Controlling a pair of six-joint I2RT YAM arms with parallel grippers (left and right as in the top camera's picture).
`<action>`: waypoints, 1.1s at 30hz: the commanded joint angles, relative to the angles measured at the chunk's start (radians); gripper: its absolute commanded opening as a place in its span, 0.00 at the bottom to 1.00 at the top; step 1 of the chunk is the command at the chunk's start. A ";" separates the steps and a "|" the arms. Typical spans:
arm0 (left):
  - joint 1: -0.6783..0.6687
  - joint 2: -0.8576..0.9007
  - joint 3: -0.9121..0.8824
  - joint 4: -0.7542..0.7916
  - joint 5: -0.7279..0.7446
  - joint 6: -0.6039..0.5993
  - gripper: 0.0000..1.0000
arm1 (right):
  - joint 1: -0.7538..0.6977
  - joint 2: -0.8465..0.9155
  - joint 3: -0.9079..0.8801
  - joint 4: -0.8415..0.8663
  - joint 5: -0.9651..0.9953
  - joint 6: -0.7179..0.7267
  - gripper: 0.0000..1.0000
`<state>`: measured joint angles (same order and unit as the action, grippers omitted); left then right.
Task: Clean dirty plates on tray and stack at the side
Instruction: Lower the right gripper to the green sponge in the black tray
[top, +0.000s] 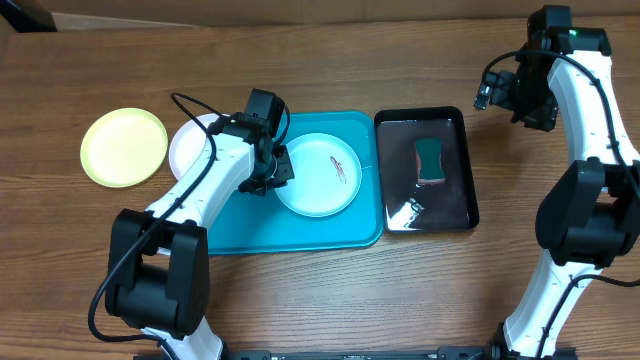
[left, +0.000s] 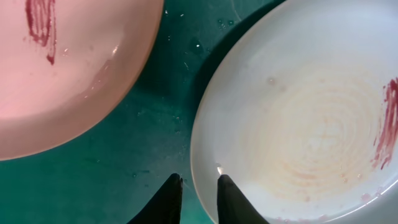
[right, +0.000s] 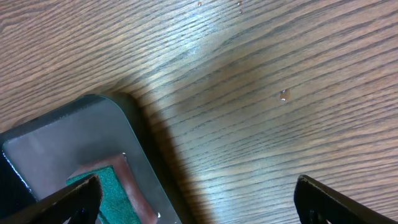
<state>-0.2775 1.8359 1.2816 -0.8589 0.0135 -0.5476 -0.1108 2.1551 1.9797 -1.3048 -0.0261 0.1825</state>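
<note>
Your left gripper (left: 198, 179) straddles the nine o'clock rim of the white round plastic plate (top: 320, 182) on the turquoise rectangular tray (top: 300, 232). Only its wrist view shows the jaws barely apart. Right gripper (right: 198, 186) gapes wide.

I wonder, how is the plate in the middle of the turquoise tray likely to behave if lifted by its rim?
The plate looks like thin plastic, so probably light and stiff. Droplets on the tray suggest a wet, slippery rim. Shallow and flat, it should not roll.

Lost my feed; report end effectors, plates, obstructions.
Left end effector slightly parted astride smeared plate rim on tray. Right end effector open, empty, over table. Nothing blocking.
</note>
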 joint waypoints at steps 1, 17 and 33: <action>-0.014 0.026 -0.006 0.005 -0.007 0.013 0.18 | -0.001 -0.027 0.017 0.002 -0.002 0.001 1.00; -0.010 0.053 -0.050 0.071 -0.021 0.013 0.28 | -0.001 -0.027 0.017 0.002 -0.002 0.001 1.00; -0.018 0.053 -0.069 0.082 -0.024 0.013 0.12 | -0.001 -0.031 0.025 0.027 -0.187 -0.013 1.00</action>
<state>-0.2886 1.8778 1.2236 -0.7795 0.0025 -0.5442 -0.1108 2.1551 1.9797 -1.2602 -0.0650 0.1875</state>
